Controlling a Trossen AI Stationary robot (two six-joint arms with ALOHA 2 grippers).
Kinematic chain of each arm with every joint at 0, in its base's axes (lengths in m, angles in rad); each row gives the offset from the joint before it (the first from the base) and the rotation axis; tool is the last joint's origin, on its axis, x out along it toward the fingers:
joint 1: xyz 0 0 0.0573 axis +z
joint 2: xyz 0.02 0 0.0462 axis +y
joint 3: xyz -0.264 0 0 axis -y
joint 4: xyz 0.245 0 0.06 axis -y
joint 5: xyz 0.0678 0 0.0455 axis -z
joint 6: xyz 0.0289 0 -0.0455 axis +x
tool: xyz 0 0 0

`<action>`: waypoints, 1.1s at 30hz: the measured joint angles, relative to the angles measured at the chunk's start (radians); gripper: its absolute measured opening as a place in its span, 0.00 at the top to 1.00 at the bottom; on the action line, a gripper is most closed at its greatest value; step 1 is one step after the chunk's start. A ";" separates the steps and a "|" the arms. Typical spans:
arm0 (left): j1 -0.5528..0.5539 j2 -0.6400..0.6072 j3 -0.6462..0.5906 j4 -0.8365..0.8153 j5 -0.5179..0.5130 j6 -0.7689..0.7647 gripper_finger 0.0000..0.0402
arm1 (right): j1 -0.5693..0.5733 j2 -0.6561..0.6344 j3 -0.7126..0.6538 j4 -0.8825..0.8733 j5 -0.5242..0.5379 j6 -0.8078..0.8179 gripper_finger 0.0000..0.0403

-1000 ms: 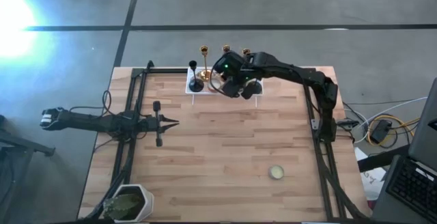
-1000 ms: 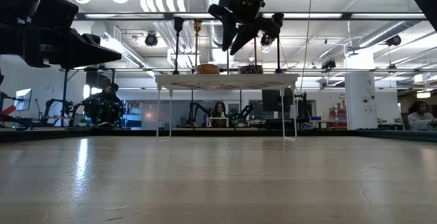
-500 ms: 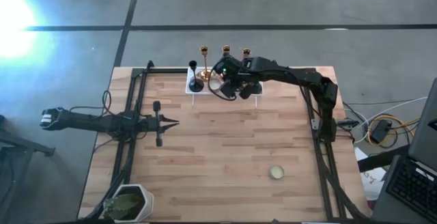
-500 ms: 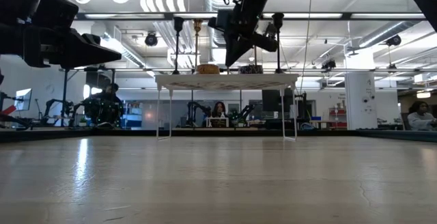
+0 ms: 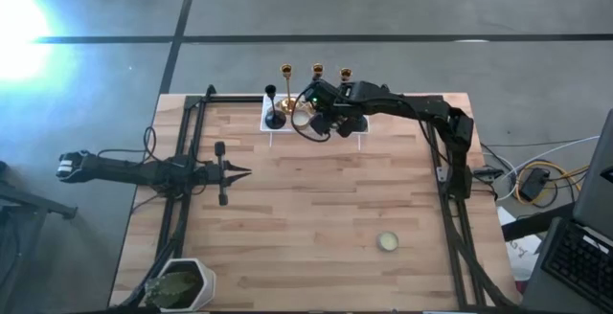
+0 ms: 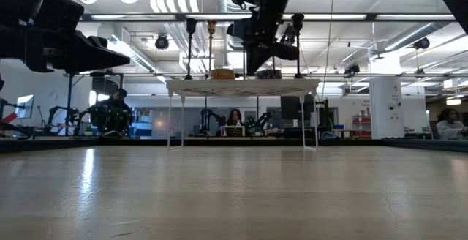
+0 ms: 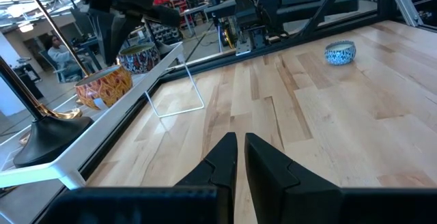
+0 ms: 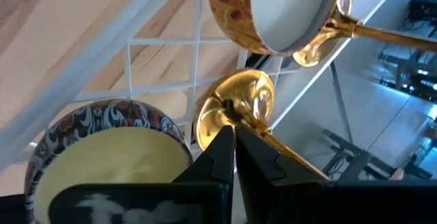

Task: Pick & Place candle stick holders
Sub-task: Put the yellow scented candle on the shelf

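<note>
While the right gripper [image 5: 326, 123] hangs over the white lattice tray [image 5: 271, 123] at the worktop's [image 5: 316, 209] far edge, we count 3 tall gold candle stick holders [image 5: 285, 89] and 2 black ones [image 5: 274, 113] standing there. Its wrist view shows the jaws pressed together with nothing between them, tips poised above a gold round base [image 8: 235, 111], between 2 patterned cups [image 8: 102, 156]. A 3rd cup [image 5: 387, 242] sits alone on the bare wood, well apart from the tray. Our left gripper [image 5: 230, 171] waits well above the worktop's left side, jaws closed and empty.

To do this step well, we judge we should part the jaws before descending, centre them on 1 slim stem rather than the base, and lift straight up so the neighbouring cups stay undisturbed.
</note>
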 joint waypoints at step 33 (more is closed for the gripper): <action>0.000 0.000 0.000 0.000 0.000 0.000 0.92 | 0.017 0.000 0.059 -0.112 -0.012 0.027 0.98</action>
